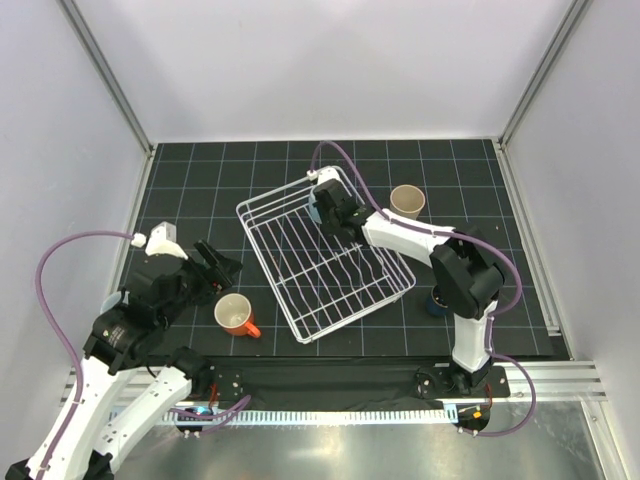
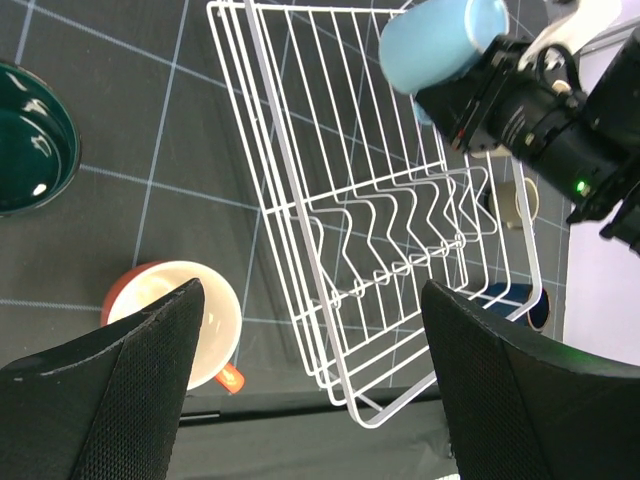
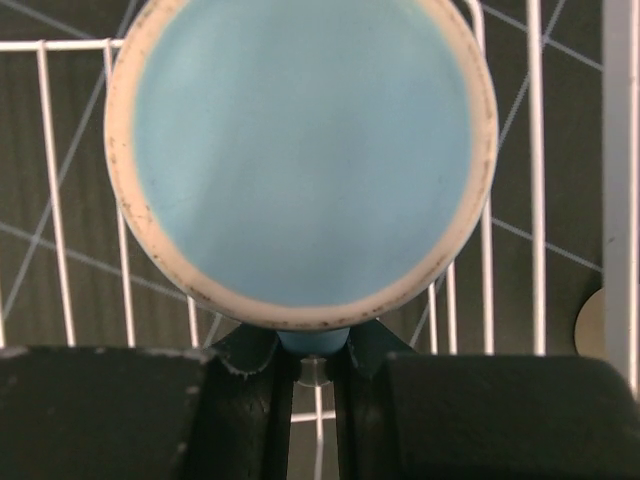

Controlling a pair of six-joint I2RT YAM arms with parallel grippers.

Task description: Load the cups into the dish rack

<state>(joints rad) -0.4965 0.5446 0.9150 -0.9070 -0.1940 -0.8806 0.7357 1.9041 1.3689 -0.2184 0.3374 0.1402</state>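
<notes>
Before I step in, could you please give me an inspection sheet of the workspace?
Surface: black gridded mat, no spills seen.
Job's things: rack mid-mat, nothing lying in it; blue cup at its far corner; orange cup to its left; beige cup and navy cup to its right; teal cup by the left arm.
Clutter: nothing seen.
Grippers: left gripper open by the orange cup; right gripper shut on the blue cup.
Cables: purple cable looping off each arm.
Surroundings: white walls, metal frame posts.
</notes>
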